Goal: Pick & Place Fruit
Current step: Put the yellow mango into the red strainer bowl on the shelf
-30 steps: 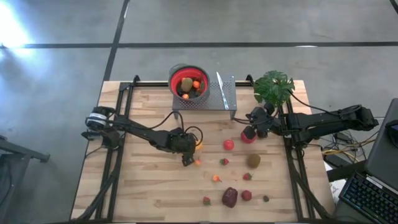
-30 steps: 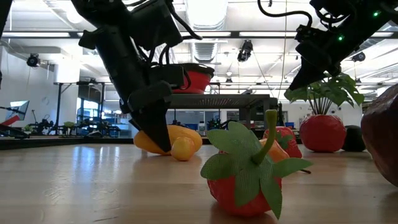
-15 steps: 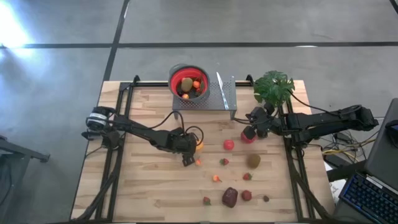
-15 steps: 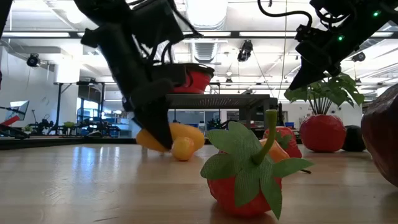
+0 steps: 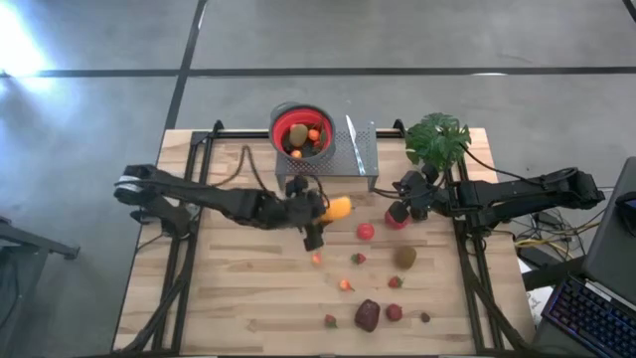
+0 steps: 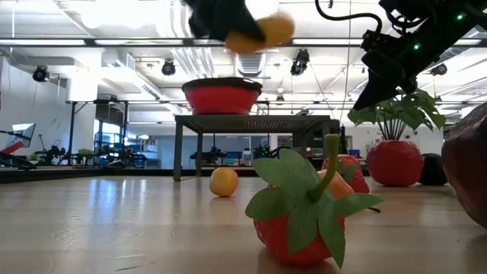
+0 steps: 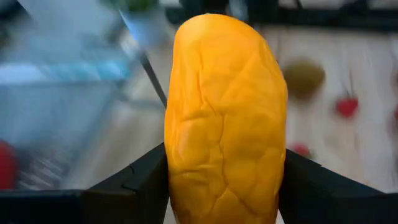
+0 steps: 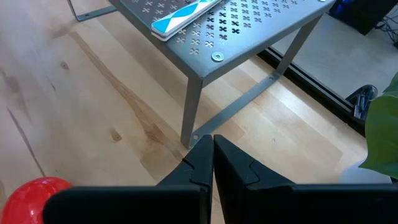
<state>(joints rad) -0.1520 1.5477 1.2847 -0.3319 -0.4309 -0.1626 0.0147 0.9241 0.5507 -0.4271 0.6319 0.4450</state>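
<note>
Left end effector (image 5: 316, 214): I am holding it lifted above the tabletop (image 5: 238, 298), just in front of the metal stand (image 5: 333, 159), its dark fingers clamped on both sides of the orange fruit (image 7: 224, 118).
Orange fruit: elongated, smooth skin with fine creases; the left wrist view is showing this texture, the high view only a small orange oval.
Right end effector (image 8: 213, 163): I am keeping it waiting near the potted plant (image 5: 437, 139), fingers pressed together, holding nothing.
Bowl (image 5: 301, 129): round, red-lined, sitting on the perforated stand, already carrying several small fruits.
Loose fruit: red berries, a kiwi (image 5: 404, 258) and a dark maroon piece (image 5: 367, 315) are lying scattered over the right half of the wooden planks.
Open room: the left half of the tabletop is lying bare.
Low view: a strawberry (image 6: 300, 209) with cloth-like leaves is filling the foreground.
</note>
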